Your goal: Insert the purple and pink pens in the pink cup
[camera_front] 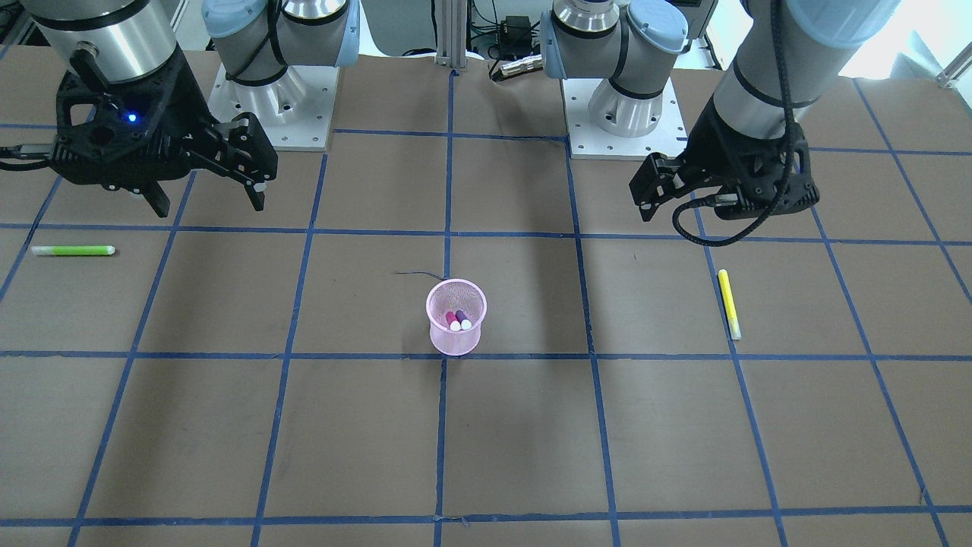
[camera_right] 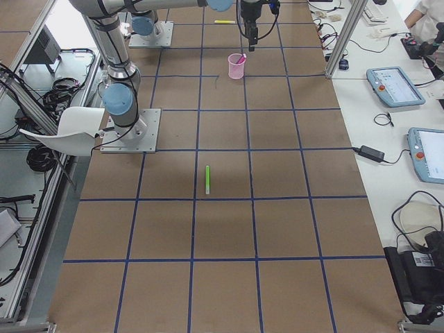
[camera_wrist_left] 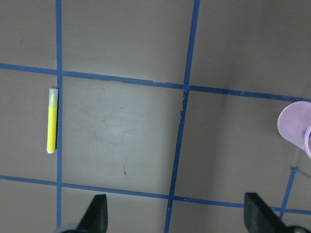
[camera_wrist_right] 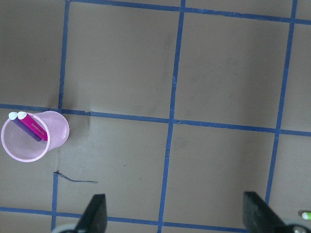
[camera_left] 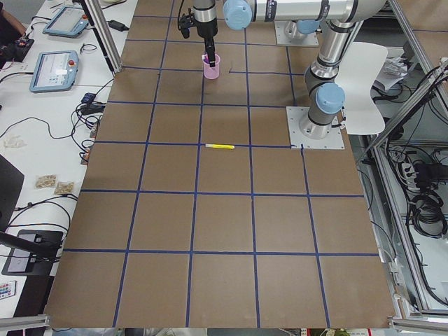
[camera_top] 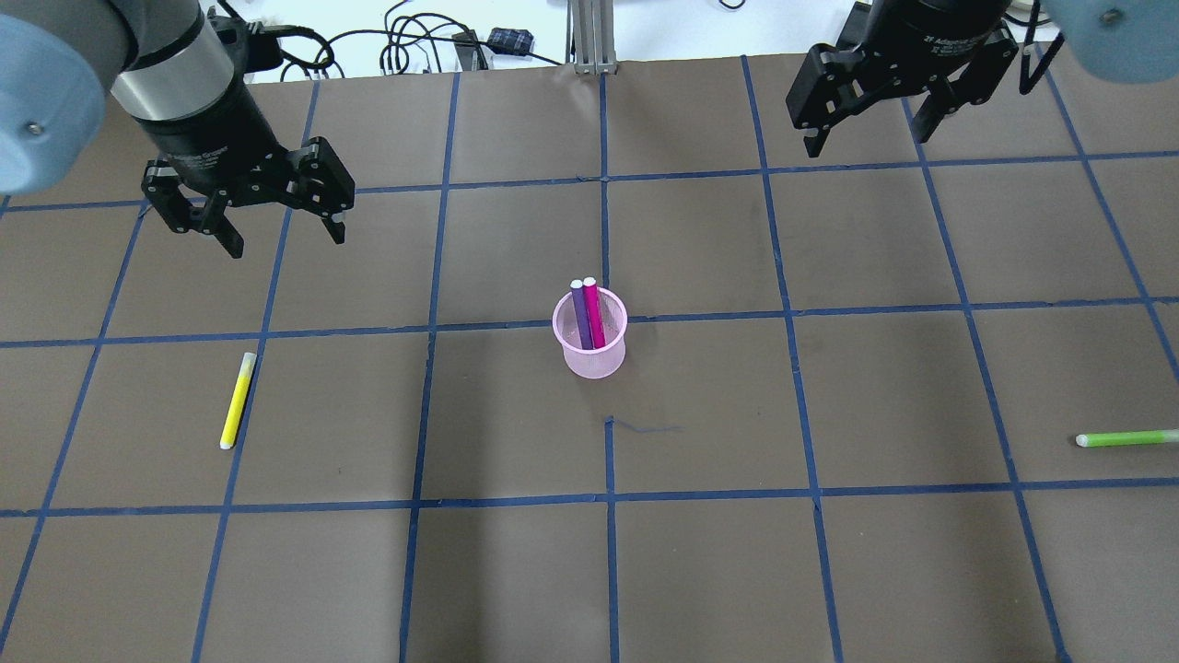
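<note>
Seen from over the robot's shoulders, the left gripper (camera_top: 286, 238) hangs above the far left of the table (camera_top: 700, 571), its fingers spread wide with only bare surface between them. On the near side of it a yellow pen (camera_top: 237, 401) lies flat, hard against a lengthwise tape line and well apart from everything else. Open table runs from there to the middle on every side.

The pink cup (camera_top: 591, 354) stands upright at the centre, at a crossing of two tape lines, with free room all round it. It is see-through pink mesh. The purple pen (camera_top: 581, 313) and the pink pen (camera_top: 595, 318) stand inside it side by side, touching, purple on the left. Both lean toward the far rim, and their white ends poke out above it.

Further right, the right gripper (camera_top: 868, 140) hangs over the far edge, fingers likewise spread and gripping nothing. A green pen (camera_top: 1126, 439) lies flat near the right edge, well away from the cup.

The tabletop is dull brown, marked into squares by blue tape (camera_top: 516, 500), with a thin dark scribble (camera_top: 645, 428) just on the near side of the cup. Beyond the far edge sit tangled black cables (camera_top: 405, 46) and a metal post (camera_top: 589, 37).
</note>
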`<act>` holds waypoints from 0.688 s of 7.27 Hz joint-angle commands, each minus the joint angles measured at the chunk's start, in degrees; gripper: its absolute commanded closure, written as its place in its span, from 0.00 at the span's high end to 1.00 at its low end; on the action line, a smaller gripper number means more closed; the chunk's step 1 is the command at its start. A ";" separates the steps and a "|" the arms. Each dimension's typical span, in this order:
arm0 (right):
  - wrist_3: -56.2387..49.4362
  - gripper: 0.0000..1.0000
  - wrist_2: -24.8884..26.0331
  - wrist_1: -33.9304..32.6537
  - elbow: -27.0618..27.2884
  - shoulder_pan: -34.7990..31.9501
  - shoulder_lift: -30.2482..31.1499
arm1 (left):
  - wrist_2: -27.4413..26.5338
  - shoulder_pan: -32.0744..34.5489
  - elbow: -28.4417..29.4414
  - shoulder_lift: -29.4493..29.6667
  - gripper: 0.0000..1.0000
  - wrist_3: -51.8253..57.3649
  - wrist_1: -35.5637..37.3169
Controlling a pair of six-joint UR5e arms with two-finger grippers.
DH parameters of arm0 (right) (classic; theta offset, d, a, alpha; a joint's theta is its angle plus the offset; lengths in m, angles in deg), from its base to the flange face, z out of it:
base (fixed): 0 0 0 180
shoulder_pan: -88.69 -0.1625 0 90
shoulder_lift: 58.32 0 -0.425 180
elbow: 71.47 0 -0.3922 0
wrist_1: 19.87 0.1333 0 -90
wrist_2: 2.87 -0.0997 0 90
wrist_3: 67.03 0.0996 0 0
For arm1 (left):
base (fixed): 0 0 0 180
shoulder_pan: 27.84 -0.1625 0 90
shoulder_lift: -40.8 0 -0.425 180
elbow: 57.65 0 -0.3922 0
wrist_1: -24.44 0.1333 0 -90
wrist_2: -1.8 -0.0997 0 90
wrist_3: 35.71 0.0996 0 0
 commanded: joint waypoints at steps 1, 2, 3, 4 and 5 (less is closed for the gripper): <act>0.01 1.00 -0.29 -0.10 0.01 0.19 0.00 | 0.20 0.14 -2.06 -3.37 1.00 -0.52 -0.48; 0.01 1.00 -0.29 -0.01 0.01 0.36 0.00 | 0.20 0.32 -3.73 -4.43 1.00 -1.48 -0.13; 0.01 1.00 -0.21 -0.01 0.01 0.37 0.00 | 0.29 0.32 -4.18 -5.39 1.00 -1.58 -0.04; 0.01 1.00 -0.29 -0.01 0.01 0.37 0.00 | 0.20 0.32 -4.80 -6.10 1.00 -1.67 -0.30; 0.01 1.00 -0.21 0.16 0.01 0.37 0.00 | 0.20 0.32 -6.02 -7.24 1.00 -1.67 -0.39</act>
